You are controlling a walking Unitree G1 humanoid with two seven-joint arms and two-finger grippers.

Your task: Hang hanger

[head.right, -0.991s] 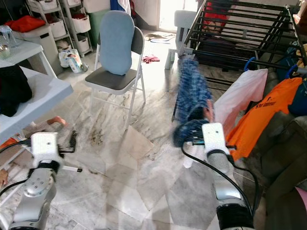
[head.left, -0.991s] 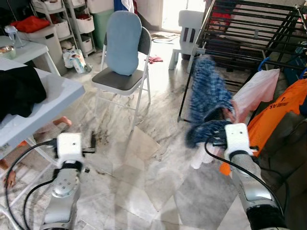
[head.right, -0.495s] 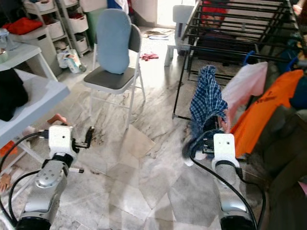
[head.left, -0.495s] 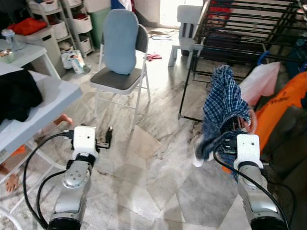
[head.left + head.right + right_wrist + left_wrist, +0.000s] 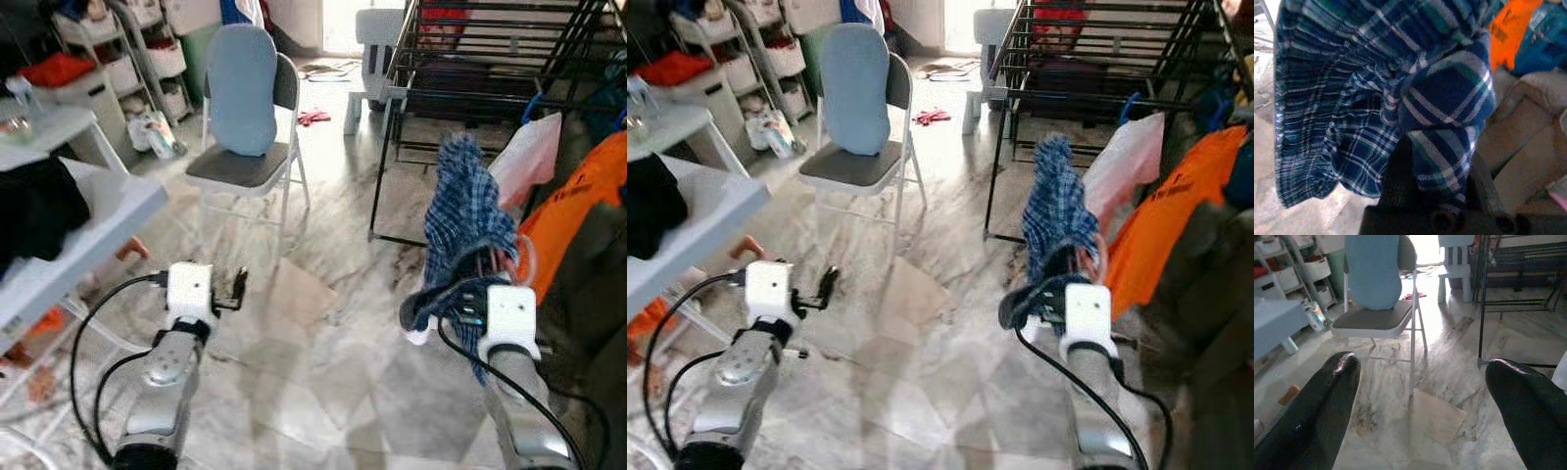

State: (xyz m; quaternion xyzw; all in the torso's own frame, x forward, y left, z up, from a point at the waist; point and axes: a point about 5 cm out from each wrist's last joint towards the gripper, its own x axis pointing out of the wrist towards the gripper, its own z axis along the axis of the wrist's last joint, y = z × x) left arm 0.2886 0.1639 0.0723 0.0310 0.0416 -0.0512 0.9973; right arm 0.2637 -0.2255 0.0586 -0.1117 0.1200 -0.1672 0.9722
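A blue plaid garment (image 5: pixel 467 211) is held up by the right gripper (image 5: pixel 477 284) at the robot's right front, w/ cloth bunched over the gripper and draped down past the wrist housing; in the right wrist view the plaid (image 5: pixel 1376 93) is seen wrapped round the fingers, so the grip is clamped on cloth, but the fingertips themselves are hidden. A pinkish curved hanger (image 5: pixel 522 262) is seen peeking out beside the cloth at the gripper; whether it is gripped along w/ the garment cannot be told. The black drying rack (image 5: pixel 470 59) stands behind the garment, apart from it; an orange shirt (image 5: pixel 578 206) and a pale pink garment (image 5: pixel 524 157) are hung at the right, just beyond the plaid. The left gripper (image 5: pixel 238 287) is held low at the left front, over the marble floor (image 5: pixel 323 352), holding nothing; in the left wrist view its fingers (image 5: pixel 1327 401) are spread wide apart. A folding chair (image 5: pixel 245 166) w/ a light blue cushion (image 5: pixel 242 88) is seen ahead, and a table (image 5: pixel 88 230) w/ a black cloth (image 5: pixel 34 206) on it at the left.
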